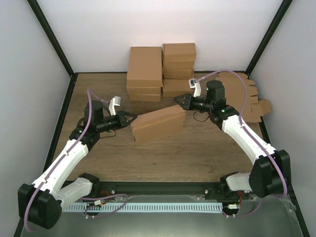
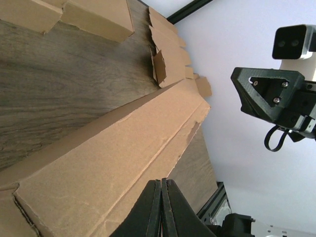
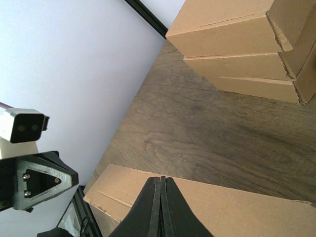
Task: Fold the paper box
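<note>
On the wooden bench (image 1: 148,158), midway out: paper box (image 1: 159,124) lying as a long closed block. Shut tight and empty, left fingers (image 1: 129,118) at its left end, right fingers (image 1: 178,100) at its far right corner, likely pressing end flaps home. Beyond, stacked boxes (image 1: 160,69) and flat blanks (image 1: 249,96).
</note>
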Available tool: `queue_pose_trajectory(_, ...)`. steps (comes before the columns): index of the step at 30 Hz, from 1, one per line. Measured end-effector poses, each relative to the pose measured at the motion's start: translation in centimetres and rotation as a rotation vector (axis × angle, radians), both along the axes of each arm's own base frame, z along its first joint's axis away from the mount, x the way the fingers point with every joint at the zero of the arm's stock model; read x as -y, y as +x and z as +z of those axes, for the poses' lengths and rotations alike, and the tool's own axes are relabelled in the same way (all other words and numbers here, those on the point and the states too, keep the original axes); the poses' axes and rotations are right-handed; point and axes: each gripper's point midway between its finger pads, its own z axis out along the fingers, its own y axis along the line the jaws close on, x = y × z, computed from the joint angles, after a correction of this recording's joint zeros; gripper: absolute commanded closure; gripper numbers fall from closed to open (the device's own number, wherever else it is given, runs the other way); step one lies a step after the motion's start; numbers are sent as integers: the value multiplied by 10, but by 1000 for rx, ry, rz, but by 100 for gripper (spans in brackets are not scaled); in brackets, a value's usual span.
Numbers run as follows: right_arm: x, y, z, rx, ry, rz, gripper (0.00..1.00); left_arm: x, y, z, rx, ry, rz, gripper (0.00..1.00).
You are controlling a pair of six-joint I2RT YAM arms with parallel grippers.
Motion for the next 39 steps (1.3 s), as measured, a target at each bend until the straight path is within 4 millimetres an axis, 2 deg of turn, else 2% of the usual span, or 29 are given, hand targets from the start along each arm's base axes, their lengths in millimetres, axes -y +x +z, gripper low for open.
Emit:
queue_pose_trajectory(6, 1, 0, -5, -28, 40, 22, 99, 1, -3, -17, -35, 4, -5, 96)
queue_pose_trajectory(10, 5, 7, -26, -99, 61, 32, 99, 1, -4, -34, -75, 13, -10, 96)
queue_pose_trajectory(15, 4, 4, -56, -179, 65, 48, 99, 3, -6, -40, -75, -4, -21, 96)
queue_pose_trajectory(21, 4, 2, -64, -188, 100, 73, 99, 4, -8, -47, -82, -15, -29, 96)
queue_pose_trajectory(25, 7, 3, -63, -198, 110, 79, 99, 4, -6, -44, -99, 1, -29, 96)
queue_pose_trajectory(28, 10, 7, -57, -201, 105, 69, 99, 5, -4, -31, -94, 8, -30, 96)
queue_pose_trajectory(31, 10, 11, -44, -184, 107, 69, 99, 8, -3, -11, -68, -12, -47, 96)
queue_pose_trajectory(34, 10, 12, -30, -144, 110, 73, 99, 10, -2, -2, -52, -23, -57, 96)
queue_pose_trajectory(37, 10, 12, -29, -137, 110, 75, 99, 10, -3, -6, -63, -24, -61, 96)
queue_pose_trajectory(39, 10, 13, -36, -146, 107, 73, 99, 10, -4, -18, -90, -23, -60, 96)
